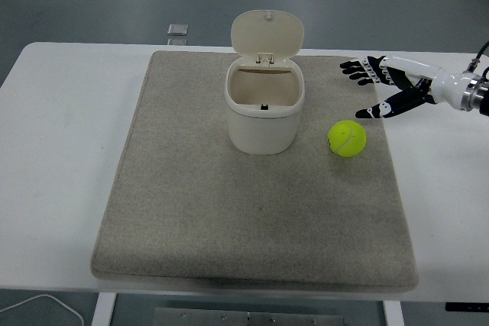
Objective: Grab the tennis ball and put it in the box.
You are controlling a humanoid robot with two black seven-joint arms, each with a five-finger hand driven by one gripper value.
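Lid-up box point(264, 112) empty, tennis ball point(347, 139) beside, spread right hand point(380, 85) near

Matt, coarse-textured grey cloth mat point(252, 211) covering the middle of a smooth white table point(61, 135). Cream box point(264, 108) of smooth plastic with a faint sheen, its hinged lid point(267, 33) alike; tennis ball point(347, 138) of fuzzy yellow-green felt. Right hand point(380, 88) of black and white hard-looking, slightly glossy parts; small metallic-looking object point(177, 30) beyond the far edge.
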